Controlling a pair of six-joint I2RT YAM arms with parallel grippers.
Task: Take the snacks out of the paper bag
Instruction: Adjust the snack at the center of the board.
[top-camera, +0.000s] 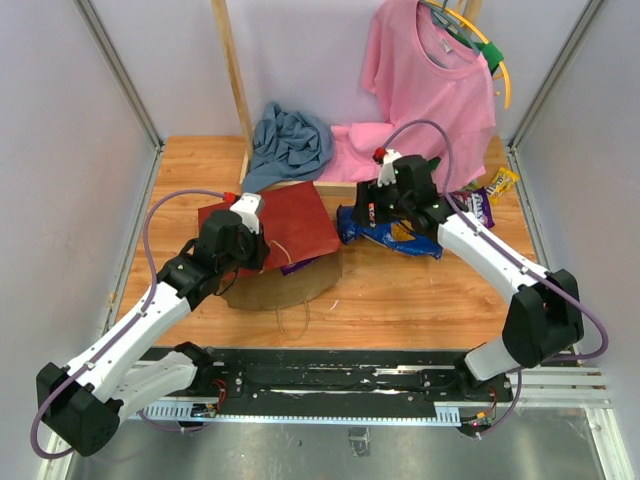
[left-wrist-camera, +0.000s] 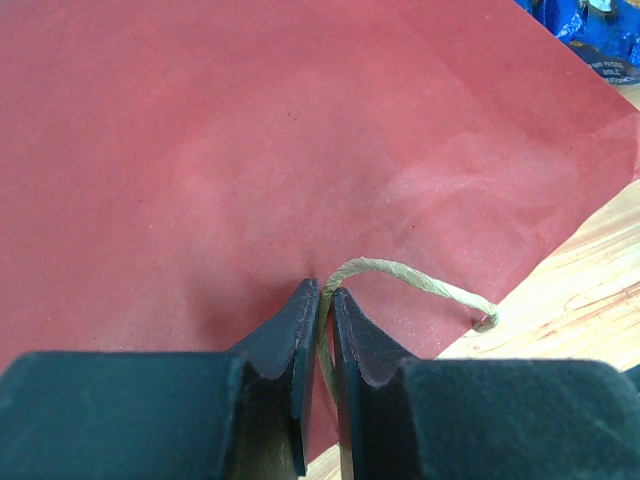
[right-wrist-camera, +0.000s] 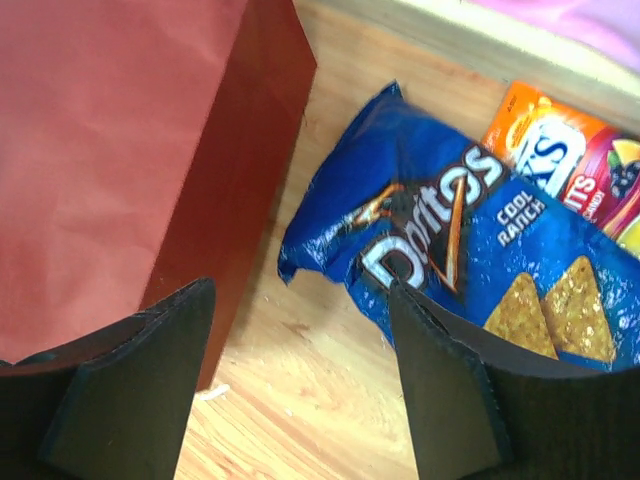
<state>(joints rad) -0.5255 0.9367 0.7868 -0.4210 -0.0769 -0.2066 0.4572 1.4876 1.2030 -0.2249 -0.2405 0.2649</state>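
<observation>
Unloading: bag (left-wrist-camera: 300, 130) held, Doritos (right-wrist-camera: 440, 200) out beside it.
Seemingly to anchor it, left end effector (left-wrist-camera: 324, 292) pinches the twine handle (left-wrist-camera: 420, 280); right end effector (right-wrist-camera: 300, 290) spread over Doritos.

We see a wooden counter (top-camera: 400, 290) boxed in by plain pale walls (top-camera: 60, 150) at the left, right and back, with grey metal rails (top-camera: 118, 70) along the corners. A slim wooden post (top-camera: 232, 70) stands at the back. A pink shirt (top-camera: 430, 90) hangs from a green and yellow hanger (top-camera: 478, 33) at the back right. A blue-grey cloth (top-camera: 290, 140) lies crumpled beside the post. A black rail (top-camera: 340, 378) edges the near side, with grey metal (top-camera: 300, 445) below. The light is soft and even.
</observation>
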